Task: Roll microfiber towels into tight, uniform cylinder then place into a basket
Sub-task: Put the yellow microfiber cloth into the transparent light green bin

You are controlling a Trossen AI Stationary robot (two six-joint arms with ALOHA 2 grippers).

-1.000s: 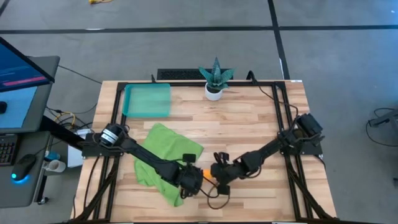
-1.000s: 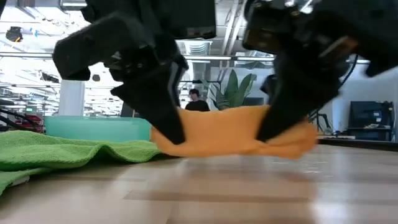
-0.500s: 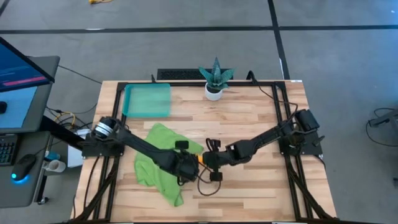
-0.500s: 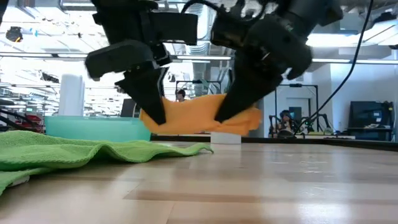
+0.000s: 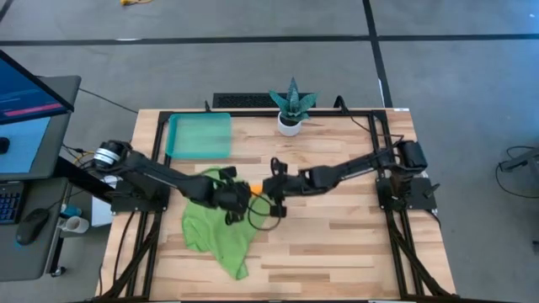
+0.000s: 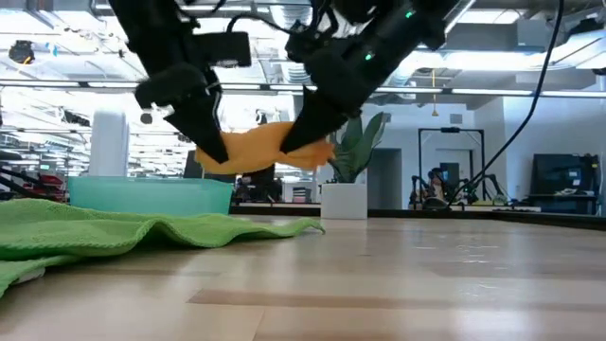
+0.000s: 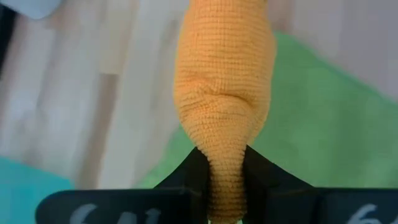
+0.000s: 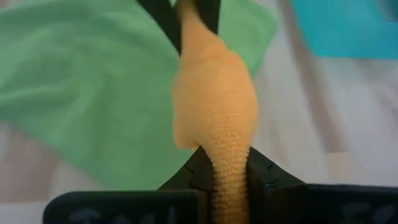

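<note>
Since one second ago I have carried the rolled orange towel (image 5: 253,187) from the near part of the table (image 5: 337,244) up and toward the far left, and now it hangs in the air, above the wood. My left gripper (image 5: 242,190) is closed tightly on one end of the roll, and my right gripper (image 5: 266,187) pinches the other end. The green towel (image 5: 215,231) lies crumpled and flat on the table, under and beside my left arm. The basket (image 5: 200,136) stands at the far left corner, well apart from the roll. Near it is a small plant pot (image 5: 290,124).
</note>
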